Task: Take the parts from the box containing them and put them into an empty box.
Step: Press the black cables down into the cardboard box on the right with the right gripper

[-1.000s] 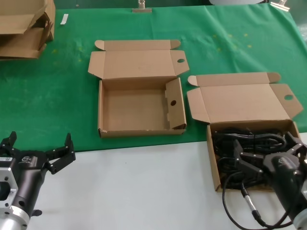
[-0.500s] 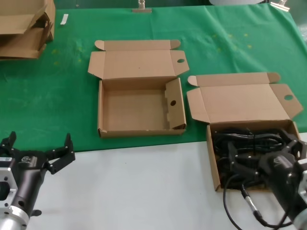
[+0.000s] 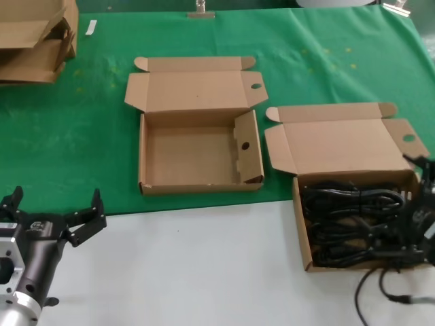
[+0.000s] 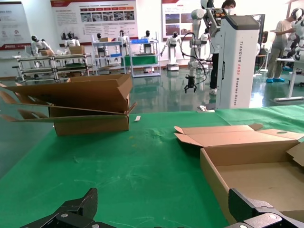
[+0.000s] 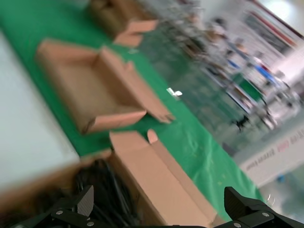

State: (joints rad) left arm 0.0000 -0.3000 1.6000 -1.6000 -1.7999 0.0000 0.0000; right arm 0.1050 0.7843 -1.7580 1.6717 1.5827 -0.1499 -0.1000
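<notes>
Right gripper (image 3: 420,204) sits at far-right edge of brown cardboard box w/ plain walls (image 3: 300,224), fingers spread, over coiled black power cords (image 3: 343,221) lying inside it. Empty brown cardboard box w/ holed side flap (image 3: 249,146) sits left of it on green cloth (image 3: 81,136). Left gripper (image 3: 51,214) is parked near-left, fingers spread.

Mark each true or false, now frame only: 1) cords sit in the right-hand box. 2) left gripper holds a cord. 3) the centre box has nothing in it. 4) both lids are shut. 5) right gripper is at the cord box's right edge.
1) True: the cords lie in the right-hand box.
2) False: the left gripper is open, holding nothing, parked over the white surface.
3) True: the centre box shows bare cardboard inside.
4) False: both lids are folded back.
5) True: the right gripper is there, open.
</notes>
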